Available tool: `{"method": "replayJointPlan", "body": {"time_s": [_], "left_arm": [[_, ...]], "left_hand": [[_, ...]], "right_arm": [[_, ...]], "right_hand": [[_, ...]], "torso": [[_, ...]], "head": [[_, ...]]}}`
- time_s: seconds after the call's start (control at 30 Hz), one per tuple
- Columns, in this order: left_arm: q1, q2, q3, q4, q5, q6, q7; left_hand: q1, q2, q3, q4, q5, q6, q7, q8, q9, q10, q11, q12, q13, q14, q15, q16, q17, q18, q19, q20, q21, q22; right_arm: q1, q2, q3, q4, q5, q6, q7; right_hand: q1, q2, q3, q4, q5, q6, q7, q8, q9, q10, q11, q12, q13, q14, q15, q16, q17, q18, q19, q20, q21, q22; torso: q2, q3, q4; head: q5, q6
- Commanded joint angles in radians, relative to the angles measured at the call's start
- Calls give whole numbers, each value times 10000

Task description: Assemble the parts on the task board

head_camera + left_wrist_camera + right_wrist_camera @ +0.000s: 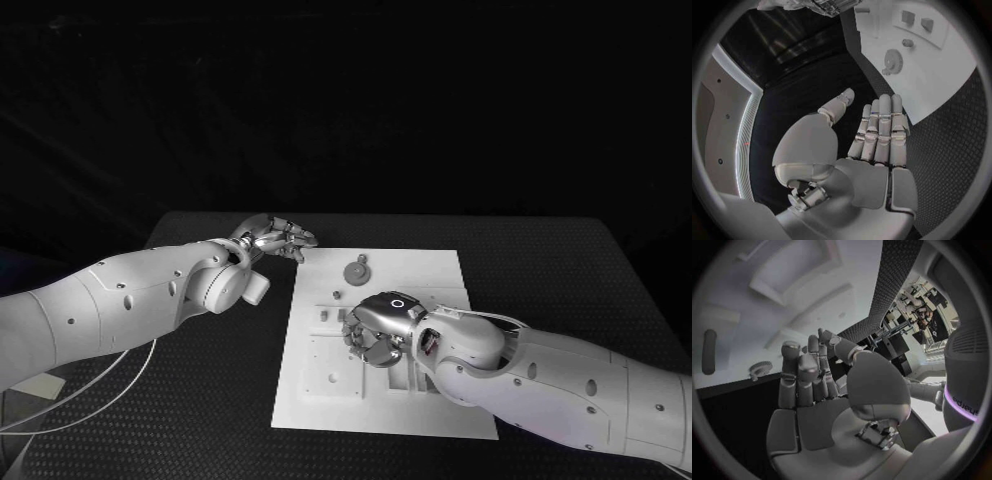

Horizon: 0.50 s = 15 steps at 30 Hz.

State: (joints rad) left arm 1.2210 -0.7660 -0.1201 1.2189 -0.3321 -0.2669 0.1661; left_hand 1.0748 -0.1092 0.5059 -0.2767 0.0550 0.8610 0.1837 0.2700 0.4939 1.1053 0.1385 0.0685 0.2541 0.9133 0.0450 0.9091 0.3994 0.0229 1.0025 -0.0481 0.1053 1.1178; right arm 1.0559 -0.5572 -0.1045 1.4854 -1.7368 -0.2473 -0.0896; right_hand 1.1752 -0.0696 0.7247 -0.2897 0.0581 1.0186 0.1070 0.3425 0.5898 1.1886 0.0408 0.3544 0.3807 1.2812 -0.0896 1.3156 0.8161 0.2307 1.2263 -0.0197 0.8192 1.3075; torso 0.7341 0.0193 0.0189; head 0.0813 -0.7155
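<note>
Right hand (378,325) over task board (433,270) — covering parts, grip unclear

Head view: I look steeply down from above at the tabletop (577,260) and the task board (418,270).
Left wrist view: sits close behind my left hand (873,140), facing across the board's edge.
Right wrist view: close behind my right hand (811,385), facing the board.
Shared: the gear part (356,271) on the board.
</note>
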Motion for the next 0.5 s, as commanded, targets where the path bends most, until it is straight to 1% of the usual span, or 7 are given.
{"method": "replayJointPlan", "body": {"time_s": [0.03,0.2,0.47,0.5], "left_arm": [[20,21,10,15,69,129,94],[21,12,10,17,69,123,93],[29,24,10,20,69,130,100],[31,24,10,17,69,124,101]], "left_hand": [[-77,9,-60,7,29,-34,-2,64,-15,-3,54,15,10,-12,38,-57,4,25,45,-15,-48,-13],[-79,10,-63,7,29,-34,-2,65,-15,-3,54,15,12,-12,39,-59,5,24,46,-15,-51,-16],[-83,9,-72,4,29,-36,-2,67,-15,-5,54,15,14,-13,39,-63,7,24,48,-15,-59,-21],[-84,10,-73,3,29,-36,-2,67,-15,-5,54,15,14,-13,39,-63,7,24,48,-15,-60,-22]], "right_arm": [[-9,-7,-6,27,-155,287,86],[-10,6,-21,47,-167,342,83],[-16,89,-43,-108,-251,335,77],[-20,123,-51,-148,-253,339,76]], "right_hand": [[-18,73,42,2,35,30,28,32,35,859,-270,-53,11,-5,-71,-63,-11,311,-8,-78,20,186],[-22,73,44,0,35,29,28,31,40,861,-271,-57,13,-5,-71,-65,-11,311,-8,-79,20,186],[-28,72,47,-3,35,26,28,31,50,864,-271,-66,17,-4,-71,-69,-10,311,-9,-82,19,188],[-29,73,48,-2,35,26,28,31,52,865,-271,-67,18,-3,-71,-69,-10,311,-9,-82,19,188]], "torso": [[-2,-1,-5],[-2,5,-4],[-3,-4,-3],[-4,-3,0]], "head": [[30,-19],[38,-26],[55,-39],[85,-52]]}}
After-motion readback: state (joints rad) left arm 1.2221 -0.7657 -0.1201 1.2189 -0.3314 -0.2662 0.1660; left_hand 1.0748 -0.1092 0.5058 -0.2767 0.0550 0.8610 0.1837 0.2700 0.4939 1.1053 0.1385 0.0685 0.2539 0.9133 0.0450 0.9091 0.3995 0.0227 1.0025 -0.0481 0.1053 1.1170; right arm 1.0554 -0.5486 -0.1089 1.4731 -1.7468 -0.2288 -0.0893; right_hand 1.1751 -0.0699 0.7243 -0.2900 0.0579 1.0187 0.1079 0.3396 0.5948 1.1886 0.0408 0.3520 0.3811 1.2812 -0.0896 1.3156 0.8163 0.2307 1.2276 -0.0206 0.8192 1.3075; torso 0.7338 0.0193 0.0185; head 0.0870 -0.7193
